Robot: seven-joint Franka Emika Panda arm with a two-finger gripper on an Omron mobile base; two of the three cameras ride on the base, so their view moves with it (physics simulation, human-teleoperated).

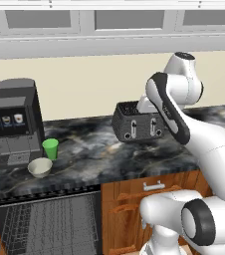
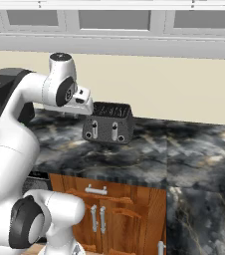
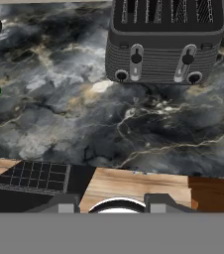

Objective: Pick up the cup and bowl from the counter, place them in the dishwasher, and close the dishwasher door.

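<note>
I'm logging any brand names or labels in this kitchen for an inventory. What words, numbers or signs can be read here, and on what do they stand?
No readable text anywhere.
Coffee machine: three small drink pictures on its front panel, no legible words.
Toaster: levers and knobs, no markings that can be made out.
Cup, bowl, counter, dishwasher: no marks visible.

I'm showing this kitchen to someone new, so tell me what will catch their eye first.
The white robot arm dominates, rearing up over the dark marbled counter in front of a dark grey toaster. Next comes the bright green cup beside a cream bowl, both standing in front of the black coffee machine at the counter's left end. Below them the dishwasher gapes open, its wire racks showing.
</note>
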